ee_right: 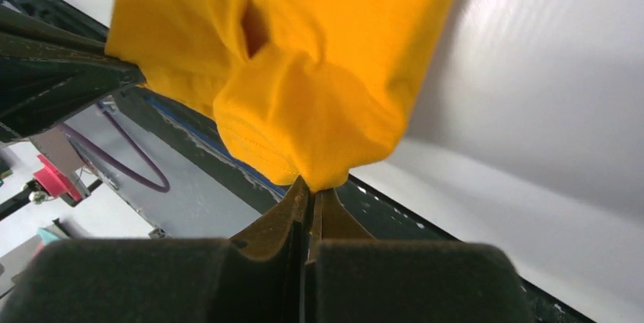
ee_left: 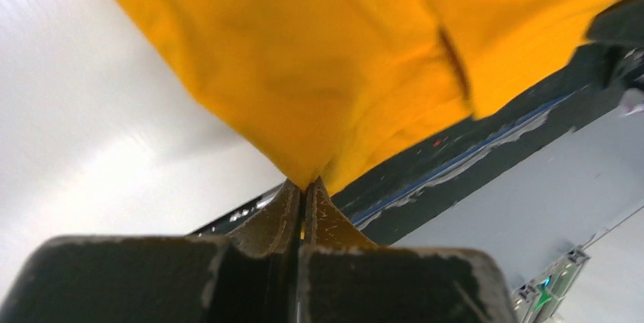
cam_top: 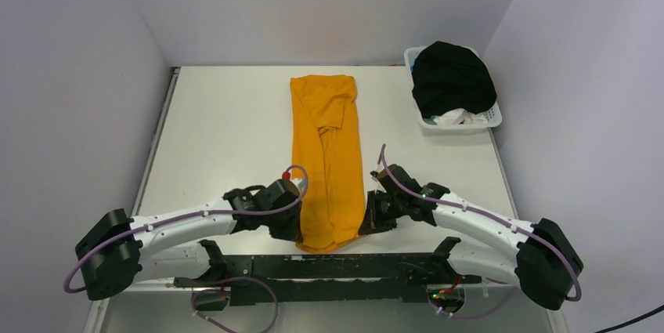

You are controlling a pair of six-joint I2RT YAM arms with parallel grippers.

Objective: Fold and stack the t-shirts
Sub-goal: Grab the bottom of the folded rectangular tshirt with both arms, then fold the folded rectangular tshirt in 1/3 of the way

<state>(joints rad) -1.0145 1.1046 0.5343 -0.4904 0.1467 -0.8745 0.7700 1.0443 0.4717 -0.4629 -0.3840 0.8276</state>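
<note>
A mustard-orange t-shirt [cam_top: 327, 153] lies as a long narrow strip down the middle of the white table [cam_top: 219, 137], sleeves folded in. Its near hem nearly reaches the table's front edge. My left gripper [cam_top: 296, 233] is shut on the hem's left corner; cloth [ee_left: 319, 64] bunches out of its closed tips [ee_left: 306, 185]. My right gripper [cam_top: 365, 223] is shut on the hem's right corner, a puckered lump of cloth [ee_right: 311, 121] rising from its tips [ee_right: 313, 188]. A black t-shirt [cam_top: 452, 81] is heaped in the basket at the back right.
The white plastic basket [cam_top: 489, 117] stands at the table's back right corner, with some white cloth under the black one. Grey walls close in the table on three sides. The arms' dark mounting rail [cam_top: 329, 266] runs along the near edge.
</note>
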